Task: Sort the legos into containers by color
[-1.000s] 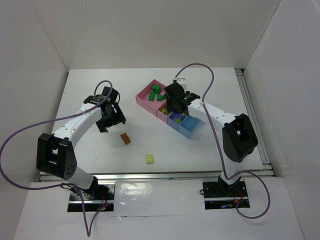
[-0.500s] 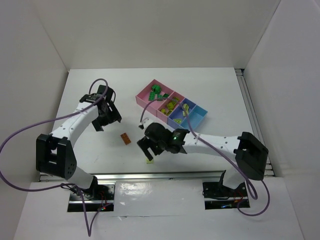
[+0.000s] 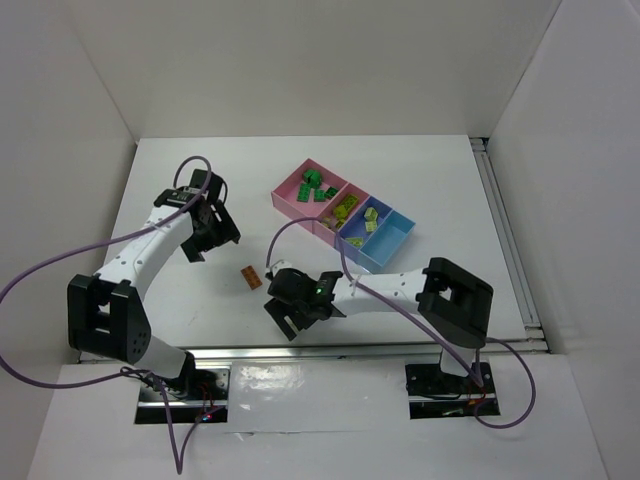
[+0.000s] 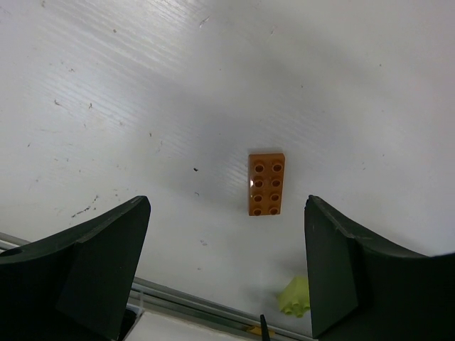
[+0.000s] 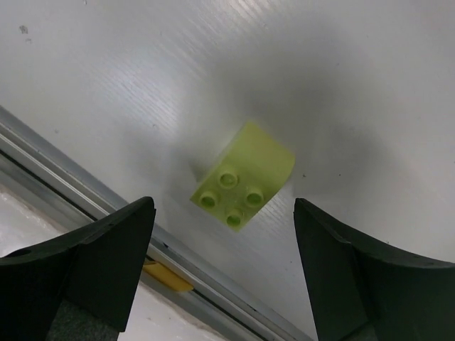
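Pickup stage, by the look of it. Nearest, just inside the metal rail (image 5: 50, 170) at the front edge of the white table (image 3: 420, 170): small lime-green plastic brick (image 5: 245, 177) with four studs and one side seemingly rounded, lying studs-up and alone. Directly above it, right gripper (image 3: 296, 316), black fingers (image 5: 99, 263) spread wide to either side, touching nothing, holding nothing. Probably featherlight, rigid and slick, so liable to skid or flip if one finger arrives first. Sits skewed to the finger line, so likely calls for a wrist turn and a low pinch across the two flat side faces, not over the curve. Slightly farther in and to the left: flat orange-brown eight-stud plastic brick (image 4: 266, 183), also loose on the table, apart from the lime one. Likely just as light and hard; thin, so wants a pinch across its short width, close to the surface. Beyond that, left gripper (image 3: 212, 240), raised, wide apart and empty, clear of the orange brick seen between its fingers. Farthest back, right of centre: row of four small open plastic bins (image 3: 288, 180) joined side by side, set diagonally. First pink bin: heap of dark green bricks (image 3: 315, 185). Second pink bin: lime-green bricks (image 3: 345, 207). Periwinkle blue bin: a couple of pale yellow-green pieces (image 3: 370, 220). Light blue bin (image 3: 393, 240) at the end: no brick visible.
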